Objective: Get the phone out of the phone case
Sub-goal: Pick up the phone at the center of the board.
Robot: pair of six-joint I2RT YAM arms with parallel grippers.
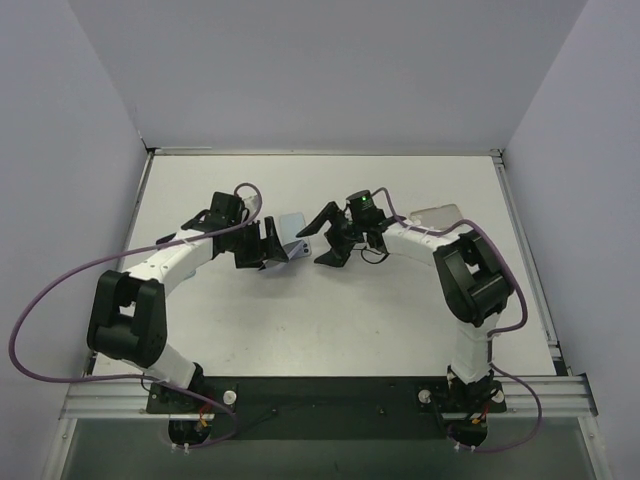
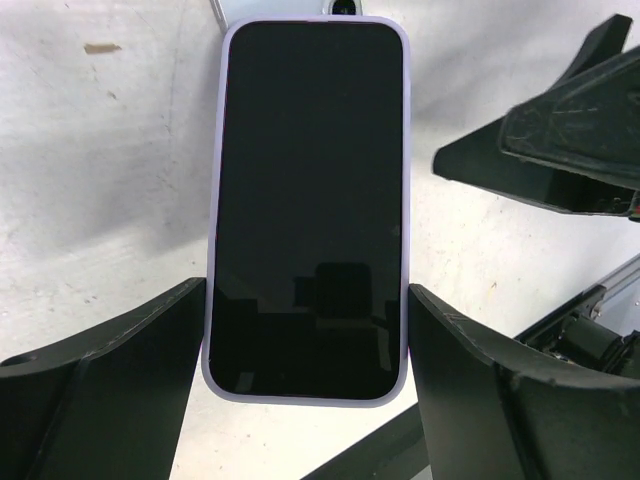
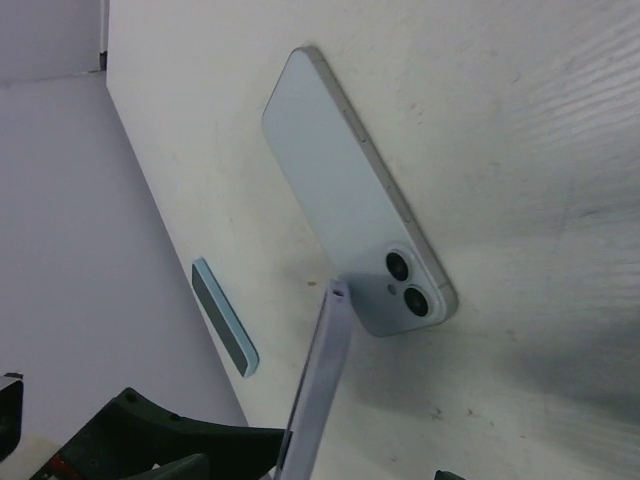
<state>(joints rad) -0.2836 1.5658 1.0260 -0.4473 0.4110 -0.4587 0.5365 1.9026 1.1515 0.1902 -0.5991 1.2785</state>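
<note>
A phone (image 2: 305, 200) with a dark screen sits inside a lilac phone case (image 2: 310, 22). My left gripper (image 2: 305, 310) is shut on the case's lower end, one finger against each long side. It holds the case tilted up off the table (image 1: 297, 250). In the right wrist view the case (image 3: 325, 380) shows edge-on. My right gripper (image 1: 322, 240) stands open just right of the case's free end, with nothing between its fingers (image 2: 570, 130).
A light blue phone (image 3: 340, 200) lies camera side up on the table just beyond the held case (image 1: 290, 222). A small light blue slab (image 3: 225, 315) sits near the wall. A pale flat object (image 1: 437, 215) lies behind the right arm.
</note>
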